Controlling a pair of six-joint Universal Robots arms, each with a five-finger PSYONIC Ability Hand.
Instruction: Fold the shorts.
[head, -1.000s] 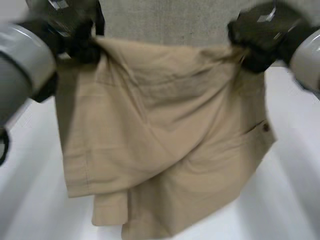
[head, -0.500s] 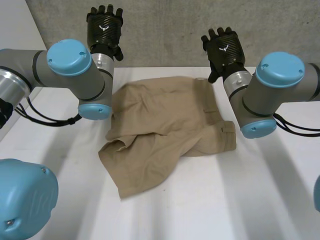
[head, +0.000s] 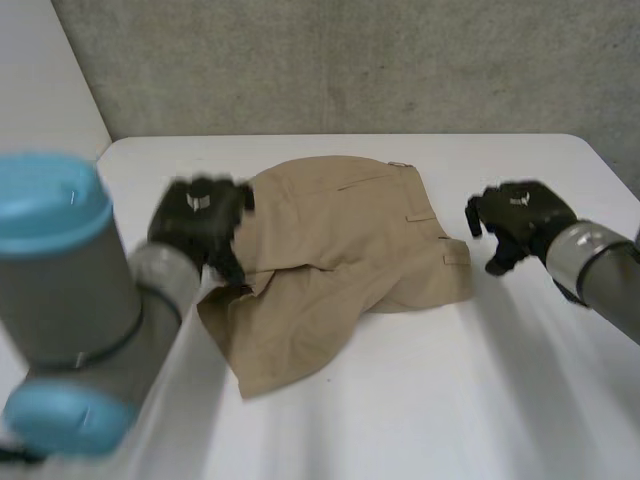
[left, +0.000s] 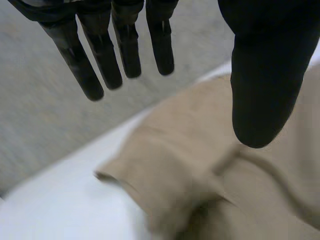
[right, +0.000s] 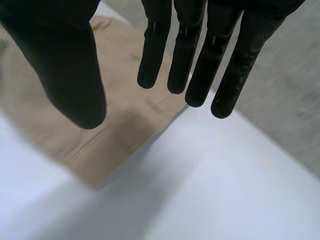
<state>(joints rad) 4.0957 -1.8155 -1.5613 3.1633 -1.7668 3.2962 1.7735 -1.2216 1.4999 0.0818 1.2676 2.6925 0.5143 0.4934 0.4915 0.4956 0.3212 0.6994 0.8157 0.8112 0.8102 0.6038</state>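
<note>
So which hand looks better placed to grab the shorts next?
Probably the left hand: it hovers open right over the rumpled edge of the shorts. The right hand, also open, is beside the cloth, over the table.

Left arm (head: 70, 300): motion-blurred in the head view, cut off at the view's edge, masking the near-left part of the desk (head: 420, 400).
Shorts (head: 340, 250): left edge hidden behind the left hand (head: 195, 215); cloth blurred in the left wrist view, folds unreadable.
Right arm (head: 600, 270): cut off at the view's edge.
Right hand (head: 520, 215): thumb (right: 65, 75) covers part of the shorts in its wrist view.
</note>
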